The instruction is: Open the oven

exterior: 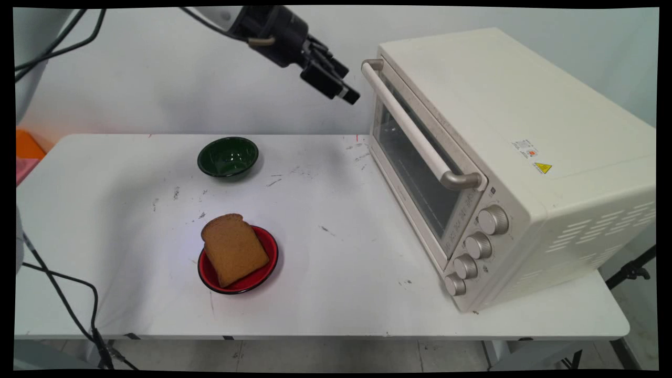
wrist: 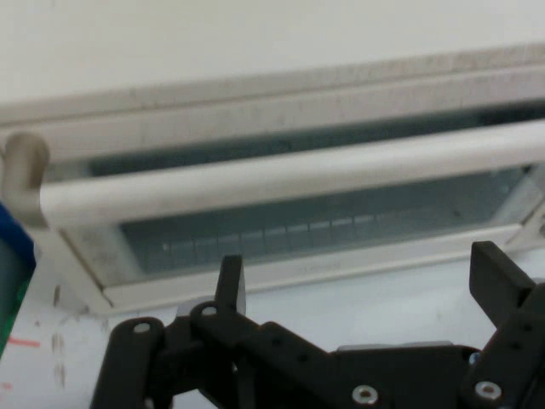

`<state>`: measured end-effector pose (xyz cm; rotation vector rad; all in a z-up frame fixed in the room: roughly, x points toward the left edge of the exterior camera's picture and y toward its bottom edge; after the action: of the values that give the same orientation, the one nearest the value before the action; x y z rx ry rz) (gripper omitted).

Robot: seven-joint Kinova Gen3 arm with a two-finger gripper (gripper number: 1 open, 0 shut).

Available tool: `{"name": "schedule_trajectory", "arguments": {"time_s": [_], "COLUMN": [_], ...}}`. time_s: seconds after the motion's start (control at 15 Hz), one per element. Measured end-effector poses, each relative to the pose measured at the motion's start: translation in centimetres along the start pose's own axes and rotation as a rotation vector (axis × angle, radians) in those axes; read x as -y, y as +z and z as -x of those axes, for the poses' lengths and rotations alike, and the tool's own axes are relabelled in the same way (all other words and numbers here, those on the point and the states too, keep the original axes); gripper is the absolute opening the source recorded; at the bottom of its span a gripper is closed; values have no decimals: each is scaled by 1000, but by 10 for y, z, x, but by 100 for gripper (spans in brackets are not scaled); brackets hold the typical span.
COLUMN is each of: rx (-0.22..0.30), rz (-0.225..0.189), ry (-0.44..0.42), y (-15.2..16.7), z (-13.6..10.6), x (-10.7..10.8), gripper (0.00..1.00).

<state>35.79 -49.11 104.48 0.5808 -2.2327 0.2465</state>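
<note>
Cream enamel covers the toaster oven (exterior: 504, 157), which stands on the right half of the white table (exterior: 325, 294) with its glass door shut and facing the table's middle. A pale bar handle (exterior: 415, 131) runs along the top edge of that door, and four silver knobs (exterior: 475, 247) sit in a column at the door's near end.

My gripper (exterior: 344, 86) hangs in the air well above the table, just beside the far end of the handle, at about nine o'clock from that end in the main view. It touches nothing. In the hand view my gripper (wrist: 362, 285) has its fingers (wrist: 230, 285) spread wide apart with nothing between them; the handle (wrist: 289, 175) crosses the picture above them, with the door glass behind it.

A red plate (exterior: 265, 273) lies near the table's front edge, at roughly nine o'clock from the oven's knobs. A brown slice of bread (exterior: 233, 249) rests on it, covering most of the plate and overhanging its rim at ten o'clock. A dark green bowl (exterior: 228, 156) stands toward the back of the table, at twelve o'clock from the plate and well apart from it. Black scuff marks are scattered over the tabletop between bowl, plate and oven.
</note>
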Motion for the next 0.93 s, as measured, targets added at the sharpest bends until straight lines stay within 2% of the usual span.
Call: {"name": "schedule_trajectory", "arguments": {"time_s": [0.6,0.67,0.93], "rx": [-45,-47,-51], "rz": [7,6,4], "ry": [2,0,-10], "y": [28,33,49], "z": [-38,-41,-49], "x": [-7,-8,-10], "gripper": [100,0,0]}}
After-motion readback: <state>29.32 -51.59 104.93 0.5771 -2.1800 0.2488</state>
